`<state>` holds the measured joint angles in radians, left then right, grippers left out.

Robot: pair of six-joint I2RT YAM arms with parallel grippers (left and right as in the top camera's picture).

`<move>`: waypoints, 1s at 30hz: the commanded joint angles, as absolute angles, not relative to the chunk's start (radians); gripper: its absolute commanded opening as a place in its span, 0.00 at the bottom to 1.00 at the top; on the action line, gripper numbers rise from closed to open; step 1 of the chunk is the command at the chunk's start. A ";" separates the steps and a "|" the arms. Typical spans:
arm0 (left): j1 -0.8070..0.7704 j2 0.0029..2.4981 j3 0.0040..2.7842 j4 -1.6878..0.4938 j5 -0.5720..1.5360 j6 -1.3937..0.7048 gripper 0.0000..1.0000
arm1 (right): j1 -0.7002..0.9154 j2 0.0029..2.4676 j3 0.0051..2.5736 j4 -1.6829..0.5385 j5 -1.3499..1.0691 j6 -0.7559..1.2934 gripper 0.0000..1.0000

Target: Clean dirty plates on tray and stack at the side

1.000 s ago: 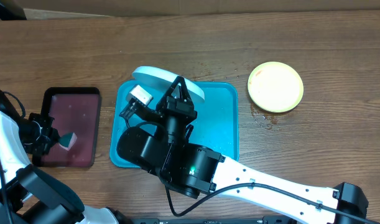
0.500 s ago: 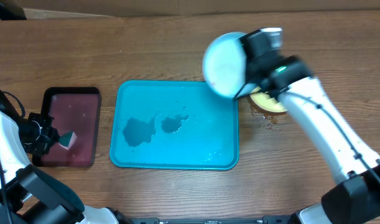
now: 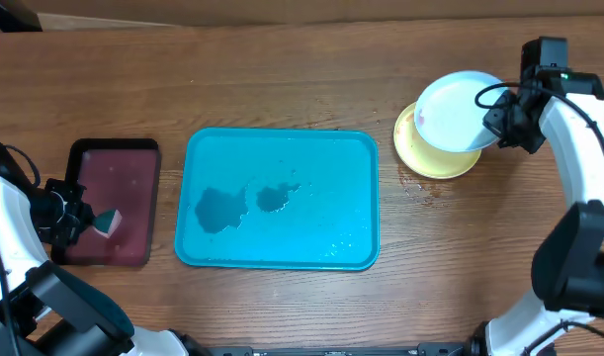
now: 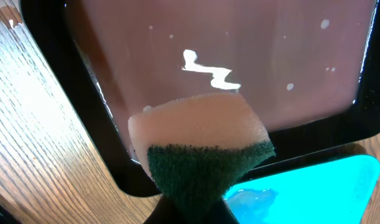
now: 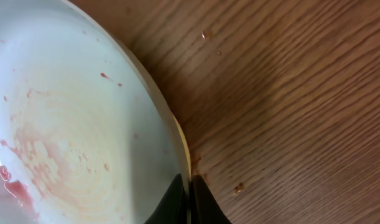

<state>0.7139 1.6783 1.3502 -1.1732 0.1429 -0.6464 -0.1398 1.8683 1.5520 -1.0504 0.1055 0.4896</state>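
Note:
The turquoise tray lies mid-table with no plate on it, only wet patches. The yellow-green plate sits on the table at the far right. My right gripper is shut on the rim of a pale whitish plate, held tilted just above the yellow-green one. In the right wrist view this pale plate shows reddish streaks, and my fingers pinch its edge. My left gripper is shut on a sponge over the maroon tray. A third plate is out of view.
The sponge has a tan top and a green scrub side, held over the black-rimmed maroon tray; the turquoise tray corner shows beside it. Small brown drops lie on the wood by the yellow-green plate.
My right arm has carried the pale plate off the turquoise tray to the right, over the yellow-green plate. The left arm and sponge have not moved.

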 commanded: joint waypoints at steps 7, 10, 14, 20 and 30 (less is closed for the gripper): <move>0.712 1.676 1.349 -1.163 0.146 -0.624 0.04 | -0.118 1.961 1.570 -1.069 0.004 0.465 0.18; 0.712 1.676 1.349 -1.160 0.146 -0.624 0.04 | -0.104 1.972 1.570 -1.065 -0.077 0.398 0.48; 0.712 1.676 1.349 -1.158 0.147 -0.624 0.04 | -0.081 1.974 1.570 -1.065 -0.112 0.385 0.76; 0.706 1.675 1.341 -1.117 0.147 -0.620 0.04 | -0.023 1.956 1.570 -1.107 -0.227 0.334 0.80; 0.685 1.705 1.230 -0.882 0.160 -0.563 0.09 | 0.144 1.715 1.571 -1.183 -0.339 0.279 0.82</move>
